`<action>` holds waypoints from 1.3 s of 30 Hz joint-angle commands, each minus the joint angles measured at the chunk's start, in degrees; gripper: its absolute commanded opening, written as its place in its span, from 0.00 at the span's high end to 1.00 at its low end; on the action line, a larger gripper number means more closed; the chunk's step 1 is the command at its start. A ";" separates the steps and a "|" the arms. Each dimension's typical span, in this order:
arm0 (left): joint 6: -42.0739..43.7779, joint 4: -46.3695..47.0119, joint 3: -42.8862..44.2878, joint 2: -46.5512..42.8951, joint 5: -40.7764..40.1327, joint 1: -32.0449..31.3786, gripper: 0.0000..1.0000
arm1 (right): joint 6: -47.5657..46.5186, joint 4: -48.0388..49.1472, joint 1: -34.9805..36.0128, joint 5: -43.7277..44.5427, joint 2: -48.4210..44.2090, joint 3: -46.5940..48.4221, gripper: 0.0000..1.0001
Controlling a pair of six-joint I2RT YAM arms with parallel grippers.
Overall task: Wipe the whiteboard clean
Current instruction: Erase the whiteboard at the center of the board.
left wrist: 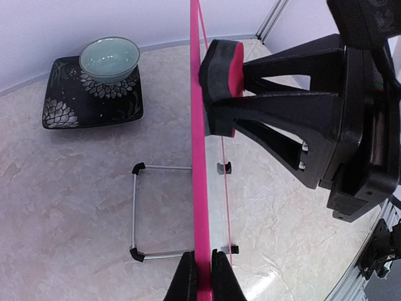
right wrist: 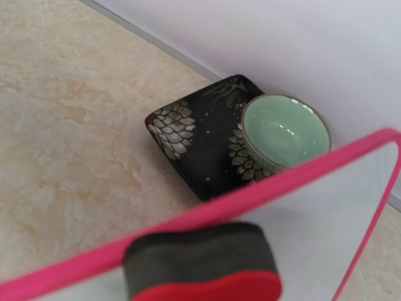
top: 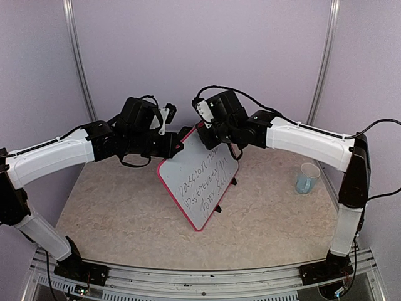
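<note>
While the eraser (left wrist: 222,81) touches the whiteboard (top: 202,213), its handwriting (top: 203,179) is partly legible.

Bright, even light — soft shadows, close foreground blurred.

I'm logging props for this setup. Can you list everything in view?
board: one, white with pink frame and dark handwriting, tilted mid-table
eraser: one, black felt with red back, at board's upper edge
stand: one, silver wire with black tips, on table beneath board
plate: one, black with pale flower pattern, by back wall
bowl: one, pale green, on plate
cup: one, clear bluish, table's right side
table: one, beige marble
left tool: one, black, shut on board's frame
right tool: one, black, shut on eraser
</note>
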 commanded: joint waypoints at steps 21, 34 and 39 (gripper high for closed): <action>4.44 -0.14 -0.67 -1.44 6.91 -2.00 1.00 | -0.32 -0.40 -0.15 -2.71 2.53 2.42 0.72; 4.53 0.15 -1.27 -1.88 7.01 -1.84 1.00 | 1.15 -0.08 -0.42 -0.92 4.20 -1.46 0.72; 4.58 0.26 -1.43 -2.05 7.12 -1.84 1.00 | 2.24 0.86 -0.85 -1.16 3.14 -5.62 0.72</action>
